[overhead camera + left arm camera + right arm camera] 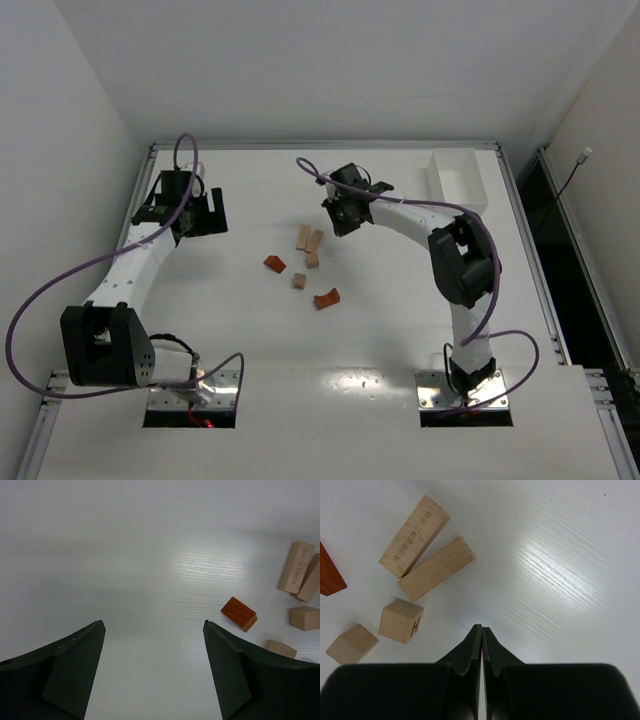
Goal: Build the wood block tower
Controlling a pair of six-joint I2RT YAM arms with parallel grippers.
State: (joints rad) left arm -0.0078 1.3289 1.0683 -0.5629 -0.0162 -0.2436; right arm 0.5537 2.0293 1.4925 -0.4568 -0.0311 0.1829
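Observation:
The wood blocks lie loose mid-table: two tan bars (309, 239), a tan cube (312, 260), a second tan cube (298, 281), a reddish-orange wedge (274, 264) and a reddish-orange arch (327, 298). No tower stands. My left gripper (207, 213) is open and empty, left of the blocks; its view shows the orange wedge (239, 614) and tan bars (300, 570) to the right. My right gripper (345, 215) is shut and empty, hovering just right of the bars (427, 547); the lettered cube (401, 620) and another cube (352, 643) lie at its left.
A white rectangular box (457, 182) stands at the back right. The table (400, 330) has raised rails along its edges. Purple cables loop from both arms.

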